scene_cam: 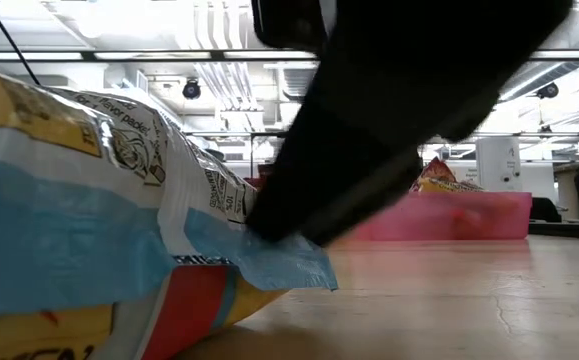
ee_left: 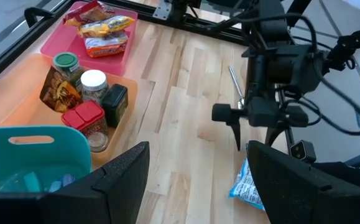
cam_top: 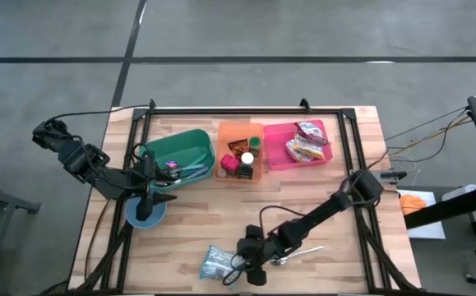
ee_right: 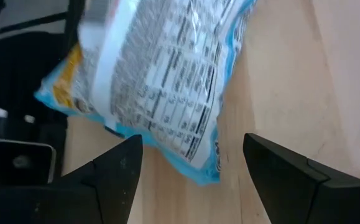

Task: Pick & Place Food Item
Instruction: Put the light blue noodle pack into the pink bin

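Note:
A snack bag, blue-edged with printed panels, lies flat on the wood near the table's near edge; it fills the left of the low view. My right gripper stands open just to the bag's right, slanting down. In its wrist view the bag's sealed end lies between the two fingers. My left gripper hangs open and holds nothing, above a blue bowl at the table's left. My right gripper stands astride the bag's sealed blue end. In the low view one dark finger comes down right at that end. I cannot tell whether it touches the bag. The bag lies flat on the table.
Along the far side stand a green bin, an orange bin with jars and boxes, and a pink bin with snack packets. A metal utensil lies right of my right gripper. Black frame rails border the table.

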Robot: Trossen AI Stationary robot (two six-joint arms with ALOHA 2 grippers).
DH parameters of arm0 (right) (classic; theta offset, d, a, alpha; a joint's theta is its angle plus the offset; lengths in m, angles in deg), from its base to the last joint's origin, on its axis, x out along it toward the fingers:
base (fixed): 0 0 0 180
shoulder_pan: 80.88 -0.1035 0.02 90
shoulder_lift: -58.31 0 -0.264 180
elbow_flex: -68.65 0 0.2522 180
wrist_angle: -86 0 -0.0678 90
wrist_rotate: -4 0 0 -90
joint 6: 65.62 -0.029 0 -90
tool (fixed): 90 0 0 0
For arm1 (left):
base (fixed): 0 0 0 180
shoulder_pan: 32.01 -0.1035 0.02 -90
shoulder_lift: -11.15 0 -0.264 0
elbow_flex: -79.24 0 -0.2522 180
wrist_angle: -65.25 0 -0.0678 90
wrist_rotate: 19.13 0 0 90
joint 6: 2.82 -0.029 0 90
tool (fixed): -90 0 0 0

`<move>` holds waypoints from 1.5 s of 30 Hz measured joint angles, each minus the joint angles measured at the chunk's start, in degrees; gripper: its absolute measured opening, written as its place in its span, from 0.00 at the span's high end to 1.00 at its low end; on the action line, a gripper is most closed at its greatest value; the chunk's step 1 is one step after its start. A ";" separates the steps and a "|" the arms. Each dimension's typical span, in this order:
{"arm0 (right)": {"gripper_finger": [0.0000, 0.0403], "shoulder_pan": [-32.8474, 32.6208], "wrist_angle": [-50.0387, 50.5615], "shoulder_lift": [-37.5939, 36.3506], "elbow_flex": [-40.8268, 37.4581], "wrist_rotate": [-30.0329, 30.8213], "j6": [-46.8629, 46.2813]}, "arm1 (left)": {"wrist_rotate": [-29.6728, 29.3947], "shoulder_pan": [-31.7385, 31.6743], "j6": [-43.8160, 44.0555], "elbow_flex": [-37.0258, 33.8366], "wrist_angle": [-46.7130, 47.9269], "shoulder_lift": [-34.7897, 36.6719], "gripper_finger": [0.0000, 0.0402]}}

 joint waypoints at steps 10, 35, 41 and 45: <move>0.32 -0.02 -2.96 1.15 0.10 -2.42 0.73 | 0.01 0.00 0.00 0.00 -0.04 0.00 0.33; 0.91 0.05 -5.93 2.99 0.04 -2.86 3.65 | 0.02 0.00 -0.20 0.00 -0.03 0.00 0.33; 0.97 0.07 -5.81 2.98 0.26 -3.05 4.93 | 0.02 0.00 -0.17 0.00 -0.02 0.00 0.33; 0.97 0.06 -5.58 2.56 0.39 -3.10 6.05 | 0.02 0.00 -0.17 0.00 -0.02 -0.01 0.33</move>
